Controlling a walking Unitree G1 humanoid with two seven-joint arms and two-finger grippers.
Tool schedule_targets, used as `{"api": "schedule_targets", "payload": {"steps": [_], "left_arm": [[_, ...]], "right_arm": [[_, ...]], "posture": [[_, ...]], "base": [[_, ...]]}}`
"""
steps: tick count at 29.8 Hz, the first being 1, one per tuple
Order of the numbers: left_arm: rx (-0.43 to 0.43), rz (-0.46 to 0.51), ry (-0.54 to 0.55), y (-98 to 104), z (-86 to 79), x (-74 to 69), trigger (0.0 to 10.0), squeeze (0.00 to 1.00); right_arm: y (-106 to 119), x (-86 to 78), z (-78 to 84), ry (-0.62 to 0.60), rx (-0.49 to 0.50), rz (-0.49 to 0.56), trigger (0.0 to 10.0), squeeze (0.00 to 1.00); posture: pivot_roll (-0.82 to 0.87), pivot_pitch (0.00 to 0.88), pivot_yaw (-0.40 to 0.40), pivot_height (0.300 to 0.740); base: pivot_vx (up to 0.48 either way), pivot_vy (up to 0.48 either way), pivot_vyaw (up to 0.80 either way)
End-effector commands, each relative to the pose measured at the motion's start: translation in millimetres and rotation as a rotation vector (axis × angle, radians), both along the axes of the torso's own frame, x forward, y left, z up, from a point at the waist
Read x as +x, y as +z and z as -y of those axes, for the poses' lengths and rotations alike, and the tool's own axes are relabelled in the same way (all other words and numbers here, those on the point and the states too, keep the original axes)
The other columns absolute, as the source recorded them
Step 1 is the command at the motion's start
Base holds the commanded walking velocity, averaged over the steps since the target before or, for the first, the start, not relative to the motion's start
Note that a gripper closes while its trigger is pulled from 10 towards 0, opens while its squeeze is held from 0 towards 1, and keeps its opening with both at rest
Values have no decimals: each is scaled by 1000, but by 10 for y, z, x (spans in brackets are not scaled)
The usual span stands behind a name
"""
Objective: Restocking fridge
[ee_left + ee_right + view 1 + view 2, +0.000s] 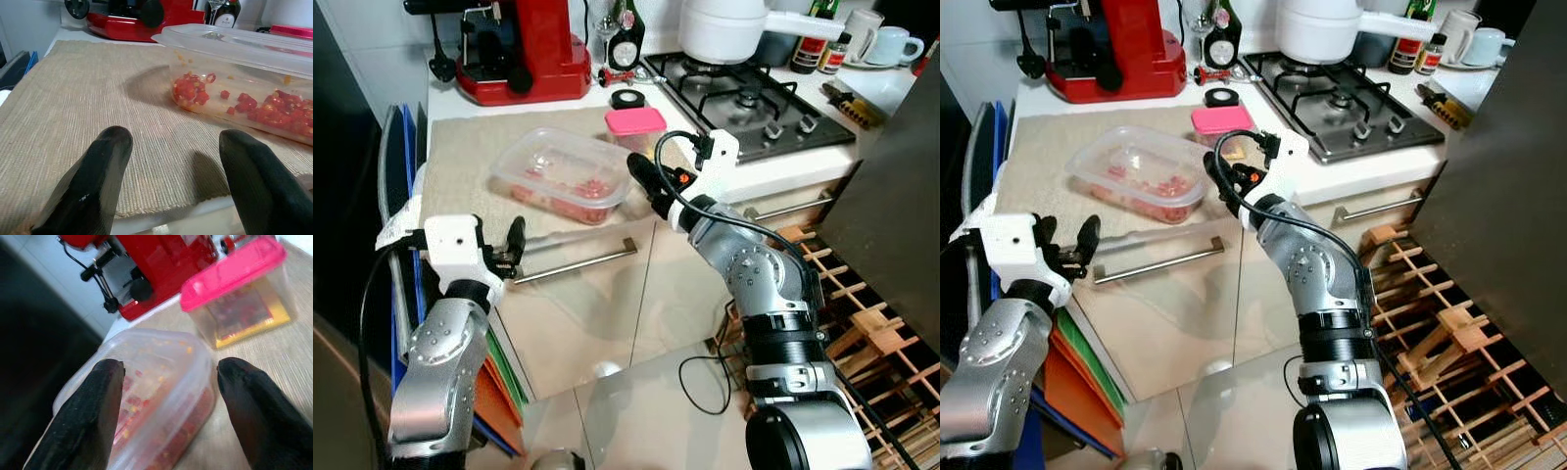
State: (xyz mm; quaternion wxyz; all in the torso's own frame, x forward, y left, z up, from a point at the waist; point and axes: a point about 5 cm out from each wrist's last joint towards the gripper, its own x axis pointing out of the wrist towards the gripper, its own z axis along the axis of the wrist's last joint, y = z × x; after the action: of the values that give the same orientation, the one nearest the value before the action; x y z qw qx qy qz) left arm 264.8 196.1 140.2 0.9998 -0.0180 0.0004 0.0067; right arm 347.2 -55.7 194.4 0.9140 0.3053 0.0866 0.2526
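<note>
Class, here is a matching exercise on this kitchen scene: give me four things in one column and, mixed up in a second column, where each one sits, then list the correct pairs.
Things
1. clear container of chopped red food
2. pink-lidded tub
3. white pot
4. red appliance

Places
A. on the gas hob
B. at the back of the counter, behind the mat
C. on the woven mat, just ahead of the right claw
D. at the mat's far edge, near the hob

Pairs: 1-C, 2-D, 3-A, 4-B
</note>
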Motion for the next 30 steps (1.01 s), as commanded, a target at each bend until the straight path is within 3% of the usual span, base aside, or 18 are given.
{"api": "schedule_targets", "payload": {"steps": [1,2,3,6,11,20,30], "left_arm": [[4,6,-2,26,-16,-4,10000,0],[4,6,-2,26,-16,-4,10000,0],[4,9,-1,33,-13,12,10000,0],[3,12,-4,37,4,25,10000,0],[0,11,-7,34,30,33,10000,0],[4,15,-11,46,42,79,10000,0],[2,23,-18,66,89,121,10000,0]], "right_arm": [[8,-32,-13,-14,5,2,10000,1000],[8,-32,-13,-14,5,2,10000,1000],[42,-17,28,-33,-34,29,10000,0],[118,-8,85,-50,-59,58,10000,0],[159,-87,70,2,-7,21,10000,0],[24,-188,-130,82,45,-68,10000,0],[-133,-104,-261,108,20,-116,10000,0]], "posture": [[81,11,-31,740],[81,11,-31,740],[79,6,-31,740],[75,0,-32,740],[74,0,-33,740],[72,0,-30,740],[73,0,-31,740]], "base": [[0,0,0],[0,0,0],[0,0,0],[0,0,0],[0,0,0],[0,0,0],[0,0,0]]}}
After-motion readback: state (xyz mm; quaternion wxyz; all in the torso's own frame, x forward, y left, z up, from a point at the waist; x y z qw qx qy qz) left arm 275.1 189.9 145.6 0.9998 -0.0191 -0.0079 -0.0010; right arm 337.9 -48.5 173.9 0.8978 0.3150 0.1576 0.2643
